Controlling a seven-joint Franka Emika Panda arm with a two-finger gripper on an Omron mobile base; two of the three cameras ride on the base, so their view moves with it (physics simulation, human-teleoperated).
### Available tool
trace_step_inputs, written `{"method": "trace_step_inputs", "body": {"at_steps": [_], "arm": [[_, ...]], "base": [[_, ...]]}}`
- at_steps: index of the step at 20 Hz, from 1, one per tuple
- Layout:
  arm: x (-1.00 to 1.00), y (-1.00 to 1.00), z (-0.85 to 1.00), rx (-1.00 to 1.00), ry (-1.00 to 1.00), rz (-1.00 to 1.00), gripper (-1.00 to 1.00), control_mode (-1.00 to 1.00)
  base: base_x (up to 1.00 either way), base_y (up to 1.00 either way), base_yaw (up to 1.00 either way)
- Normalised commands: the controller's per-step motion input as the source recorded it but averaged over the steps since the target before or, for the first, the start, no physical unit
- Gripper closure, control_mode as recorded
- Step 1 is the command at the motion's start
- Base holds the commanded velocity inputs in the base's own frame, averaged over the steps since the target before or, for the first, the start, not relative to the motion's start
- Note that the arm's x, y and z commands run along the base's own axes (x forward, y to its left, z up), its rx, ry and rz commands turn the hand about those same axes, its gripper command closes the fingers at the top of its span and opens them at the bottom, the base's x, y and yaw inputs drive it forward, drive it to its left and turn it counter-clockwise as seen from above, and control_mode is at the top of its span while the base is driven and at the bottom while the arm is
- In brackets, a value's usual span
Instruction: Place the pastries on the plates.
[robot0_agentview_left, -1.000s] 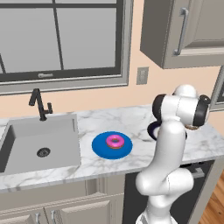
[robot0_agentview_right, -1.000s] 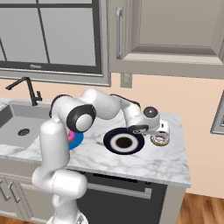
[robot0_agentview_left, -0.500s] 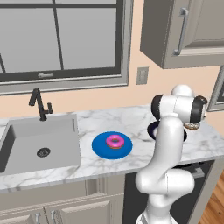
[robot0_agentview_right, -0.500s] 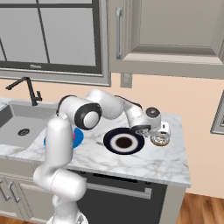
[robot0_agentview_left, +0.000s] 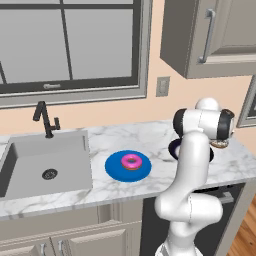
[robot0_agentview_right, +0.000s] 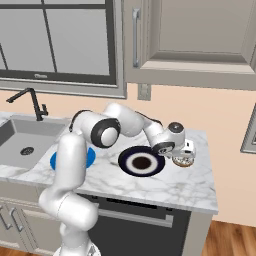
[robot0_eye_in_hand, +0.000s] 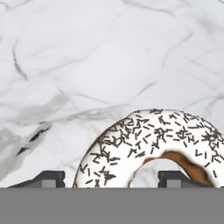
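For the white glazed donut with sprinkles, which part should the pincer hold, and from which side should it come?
Grip one side of the ring, a fingertip in the hole and one outside, coming from above. The glazed donut lies flat on the marble counter, so its hole faces up. The pincer already straddles its near arc.

The hand (robot0_agentview_right: 183, 159) has dropped onto the glazed donut (robot0_eye_in_hand: 154, 147) (arm repositioned).

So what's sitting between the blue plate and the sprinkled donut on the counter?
The dark plate with its white ring lies between the blue plate and the sprinkled donut; the right base view shows it.
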Motion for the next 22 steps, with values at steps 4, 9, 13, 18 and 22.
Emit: {"method": "trace_step_inputs", "body": {"at_steps": [4,9,13,18,22], "arm": [[0.00,-0.15,0.02,0.00,-0.02,0.00,1.00,-1.00],[-0.09,-0.17,0.04,0.00,-0.01,0.00,1.00,-1.00],[-0.29,-0.14,0.70,0.00,-0.09,0.00,1.00,-1.00],[-0.42,0.13,0.88,0.00,-0.08,0.00,1.00,-1.00],[-0.41,0.56,0.32,-0.02,-0.01,0.00,1.00,-1.00]], "base": [[0.00,0.00,0.00],[0.00,0.00,0.00],[0.00,0.00,0.00],[0.00,0.00,0.00],[0.00,0.00,0.00]]}}
